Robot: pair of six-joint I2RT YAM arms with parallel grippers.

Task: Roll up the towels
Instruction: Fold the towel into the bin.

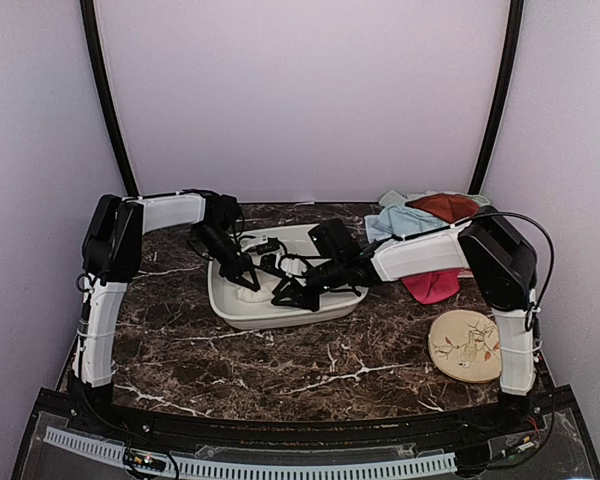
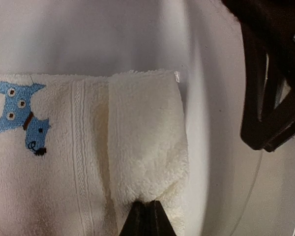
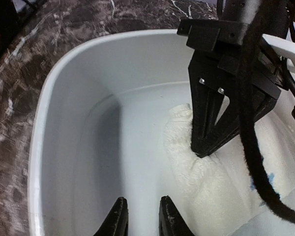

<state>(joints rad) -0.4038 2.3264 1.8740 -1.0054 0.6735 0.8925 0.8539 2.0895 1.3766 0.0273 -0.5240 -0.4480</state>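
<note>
In the basin (image 1: 230, 305), centre of the desk (image 1: 280, 365): cream towel (image 2: 147, 142), thick terry with a blue stitched mark. One end is turned over into a soft fat fold, the rest lies flat. Roll barely begun, I judge. Left fingers (image 2: 136, 222) pressed together, tips at the fold's edge; cloth caught or not, cannot tell. Right fingers (image 3: 119, 216) slightly spread, empty, over smooth plastic. Other towels (image 1: 425, 215) heaped far right, unrolled.

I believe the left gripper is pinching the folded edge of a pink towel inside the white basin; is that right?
Not quite: the towel is cream-white with a small blue mark, not pink. The left wrist view shows the left gripper pinching its folded edge inside the white basin.
</note>
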